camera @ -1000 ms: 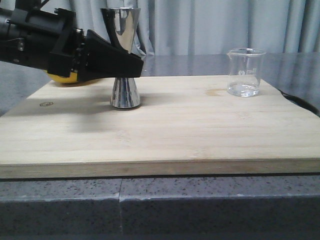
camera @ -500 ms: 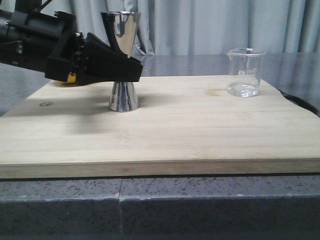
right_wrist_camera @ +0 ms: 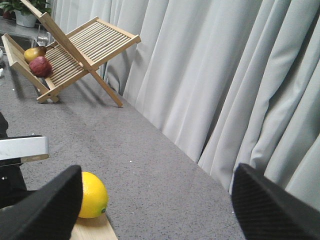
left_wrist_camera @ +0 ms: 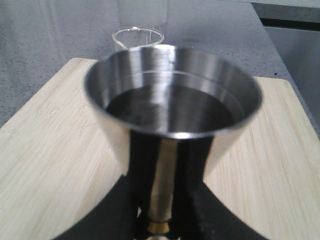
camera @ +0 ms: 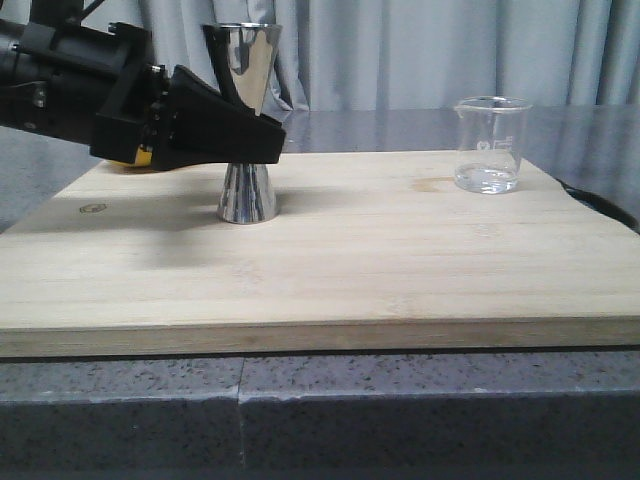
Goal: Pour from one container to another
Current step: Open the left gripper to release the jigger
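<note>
The steel jigger (camera: 245,60) stands on the bamboo board (camera: 330,260) at the left. My left gripper (camera: 265,138) reaches in from the left, shut on its narrow waist. In the left wrist view the jigger's upper cup (left_wrist_camera: 172,65) fills the frame, dark liquid shows inside, and black fingers (left_wrist_camera: 112,215) flank the gold band. The clear glass beaker (camera: 490,145) stands apart at the board's back right, a little liquid at its bottom; its rim (left_wrist_camera: 138,36) shows behind the jigger. My right gripper (right_wrist_camera: 160,210) is open and holds nothing.
A yellow lemon (right_wrist_camera: 93,195) lies at the board's back left corner, mostly hidden behind my left gripper in the front view. A wooden folding rack (right_wrist_camera: 75,50) with fruit stands far back on the grey counter (right_wrist_camera: 150,165). Curtains hang behind.
A second ago the left gripper and jigger sat slightly higher; both shifted a little down. Nothing has moved in the last half second.
</note>
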`<state>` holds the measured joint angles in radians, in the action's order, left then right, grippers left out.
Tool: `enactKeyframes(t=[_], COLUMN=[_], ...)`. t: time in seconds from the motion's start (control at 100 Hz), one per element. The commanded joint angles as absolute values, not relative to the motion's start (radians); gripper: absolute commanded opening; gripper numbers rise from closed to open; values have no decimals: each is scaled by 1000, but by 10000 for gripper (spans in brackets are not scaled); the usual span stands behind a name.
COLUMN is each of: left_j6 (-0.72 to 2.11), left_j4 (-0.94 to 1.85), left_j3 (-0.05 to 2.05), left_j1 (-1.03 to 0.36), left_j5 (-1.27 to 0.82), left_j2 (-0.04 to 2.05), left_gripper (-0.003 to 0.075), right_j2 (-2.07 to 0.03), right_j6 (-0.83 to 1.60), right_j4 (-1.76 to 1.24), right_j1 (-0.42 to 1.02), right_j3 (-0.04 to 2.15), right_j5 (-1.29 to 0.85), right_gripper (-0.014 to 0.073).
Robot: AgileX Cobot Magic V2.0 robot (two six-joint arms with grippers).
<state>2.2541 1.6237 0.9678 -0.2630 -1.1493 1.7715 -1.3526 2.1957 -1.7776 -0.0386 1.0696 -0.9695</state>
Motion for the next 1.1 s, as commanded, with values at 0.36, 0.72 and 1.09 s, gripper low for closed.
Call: enactKeyframes(t=[0.36,0.72,1.09], left_j6=[2255,2228,2105], left_j4=[1684,1705,1621], left_j3=[987,993,1003], left_j1=[-260,-258,-204], left_j5=[-1204,-1204,-1217], left_j2=[1736,1736,1703], left_gripper=[306,526,526], right_j2=[-1318,-1318,-1318], right_j6=[2192,2192,2192], right_j4=[-1839,-1839,-1839], right_j1=[-43,-43,-43], right_j3=[1103,1103,1103], right_j5=[-997,-997,-995], right_gripper=[554,554,554])
